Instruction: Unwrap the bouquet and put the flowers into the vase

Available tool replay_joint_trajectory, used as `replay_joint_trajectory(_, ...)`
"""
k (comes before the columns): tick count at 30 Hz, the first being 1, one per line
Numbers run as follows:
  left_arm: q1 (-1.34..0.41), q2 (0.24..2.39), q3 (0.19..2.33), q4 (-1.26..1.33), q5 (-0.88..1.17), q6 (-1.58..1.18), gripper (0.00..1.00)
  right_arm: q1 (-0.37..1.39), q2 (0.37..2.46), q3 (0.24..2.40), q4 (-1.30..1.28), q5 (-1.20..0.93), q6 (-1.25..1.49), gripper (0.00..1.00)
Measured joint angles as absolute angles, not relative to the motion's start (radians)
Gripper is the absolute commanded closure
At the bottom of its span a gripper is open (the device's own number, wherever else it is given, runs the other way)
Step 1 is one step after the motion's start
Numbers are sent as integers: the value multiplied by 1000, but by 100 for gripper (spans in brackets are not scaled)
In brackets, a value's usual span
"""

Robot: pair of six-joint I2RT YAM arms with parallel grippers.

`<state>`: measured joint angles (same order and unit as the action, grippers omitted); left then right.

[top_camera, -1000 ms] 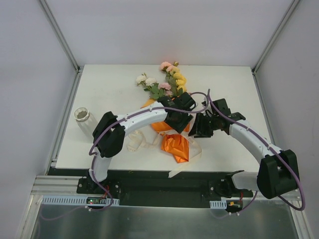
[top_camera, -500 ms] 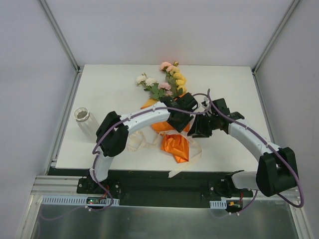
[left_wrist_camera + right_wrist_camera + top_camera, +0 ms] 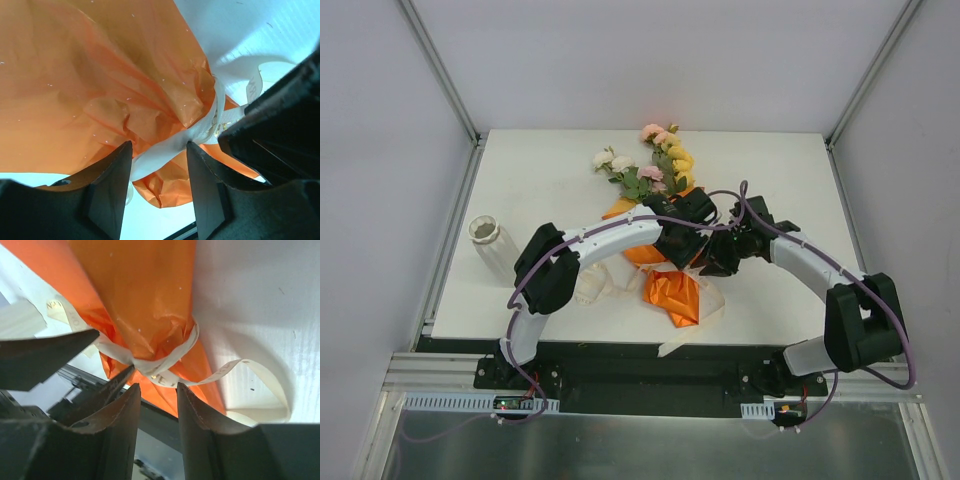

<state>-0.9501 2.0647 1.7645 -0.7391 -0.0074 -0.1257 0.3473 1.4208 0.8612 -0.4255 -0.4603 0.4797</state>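
The bouquet lies in the middle of the table, its flowers pointing to the far side and its orange paper fanning toward me. A cream ribbon cinches the paper. My left gripper is open, and the ribbon and a fold of paper lie across the gap at its tips. Facing it from the right, my right gripper is open too, its tips just short of the ribbon knot. The vase stands upright at the table's left edge.
A crumpled cream piece lies left of the orange paper near the front edge. A loose ribbon tail curls on the white table. White enclosure walls stand close on the left, right and far sides.
My right arm has shifted left, bringing its gripper closer to the bouquet's tie and the left gripper. The left gripper has stayed at the tie, and the bouquet has not moved.
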Motion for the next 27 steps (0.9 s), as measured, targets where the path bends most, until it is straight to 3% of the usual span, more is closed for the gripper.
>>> replay_joint_trajectory(4,-950,2064,1765,-740,22,-127,56,336,1434,861,-417,-456,585,62)
replay_joint_trajectory(6,-950,2064,1763,-740,27,-126,63,329,1434,861,-416,-449,618,62)
replay_joint_trajectory(9,-950,2064,1763,-741,26,-126,64,324,1444,863,-419,-440,646,62)
replay_joint_trajectory(16,-950,2064,1763,-741,26,-122,78,324,1496,886,-431,-426,673,62)
replay_joint_trajectory(27,-950,2064,1763,-742,26,-117,94,325,1578,969,-437,-423,690,70)
